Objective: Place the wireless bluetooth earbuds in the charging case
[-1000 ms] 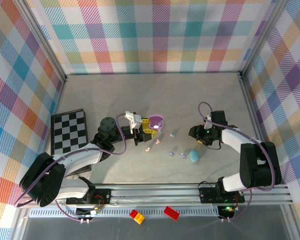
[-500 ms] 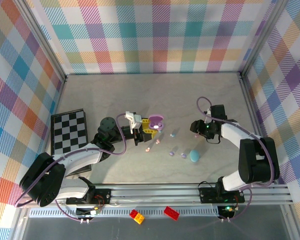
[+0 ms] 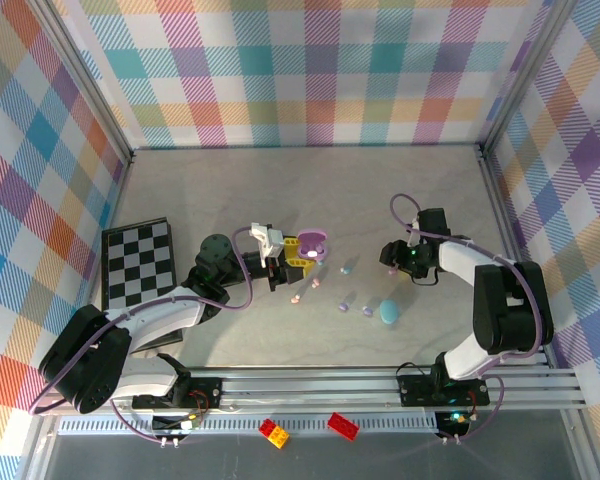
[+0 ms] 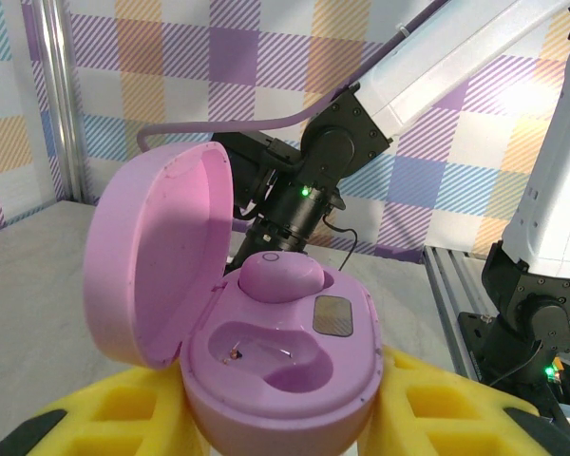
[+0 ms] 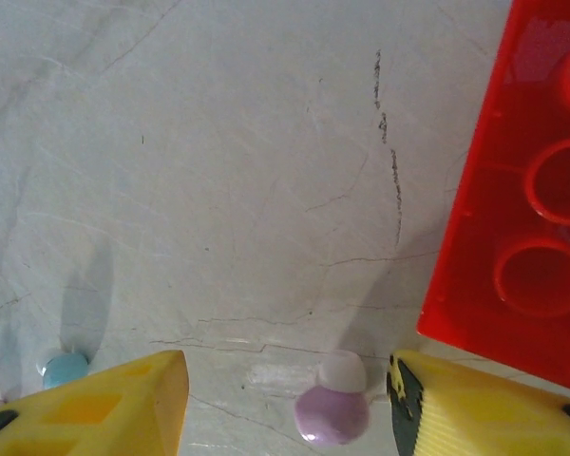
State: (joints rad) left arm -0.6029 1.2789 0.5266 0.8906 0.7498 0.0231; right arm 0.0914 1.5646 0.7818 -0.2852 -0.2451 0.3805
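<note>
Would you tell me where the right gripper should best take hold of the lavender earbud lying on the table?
Grip the lavender earbud across its rounded head, coming straight down from above. It rests low on the table, between the open fingers of the right gripper, so closing them on its sides likely suffices.

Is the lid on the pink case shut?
No. In the left wrist view the pink case has its lid tipped up and open, so you can see inside it.
</note>
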